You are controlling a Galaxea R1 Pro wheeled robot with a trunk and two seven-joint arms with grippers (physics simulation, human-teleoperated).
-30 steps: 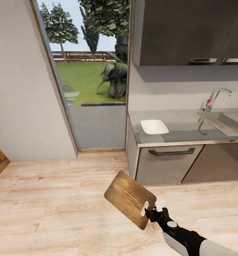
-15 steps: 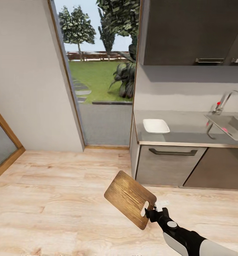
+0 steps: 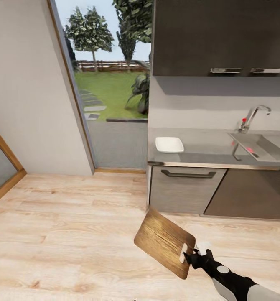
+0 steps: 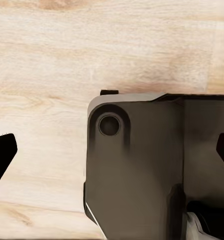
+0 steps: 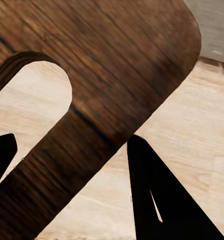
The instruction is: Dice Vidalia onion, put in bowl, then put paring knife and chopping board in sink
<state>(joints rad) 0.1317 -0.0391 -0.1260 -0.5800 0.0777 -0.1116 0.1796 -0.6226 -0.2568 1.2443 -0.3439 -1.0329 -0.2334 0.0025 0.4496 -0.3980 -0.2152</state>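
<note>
My right gripper (image 3: 190, 256) is shut on the slotted end of the dark-brown chopping board (image 3: 165, 242), held tilted above the wooden floor. In the right wrist view the chopping board (image 5: 112, 75) sits between the dark fingers (image 5: 162, 195). Ahead, the white bowl (image 3: 169, 144) rests on the grey countertop (image 3: 207, 151) near its left end. The sink (image 3: 267, 146) lies at the right under a chrome faucet (image 3: 253, 116); a small pinkish spot inside it is the Vidalia onion (image 3: 249, 149). A slim dark thing with a red end, the faucet's reflection (image 3: 235, 150), lies at the sink's left rim. My left gripper (image 4: 112, 155) is open over the floor.
Dark cabinets with a drawer handle (image 3: 188, 174) stand under the counter, and upper cabinets (image 3: 219, 37) hang above it. An open doorway (image 3: 110, 104) onto a garden is left of the counter. A wood-framed panel (image 3: 0, 167) is at the far left. Part of my own body (image 4: 142, 170) shows below the left wrist.
The camera has moved, so the counter and doorway shifted in the picture. The board, still held by my right gripper, now sits a little lower and further right in view.
</note>
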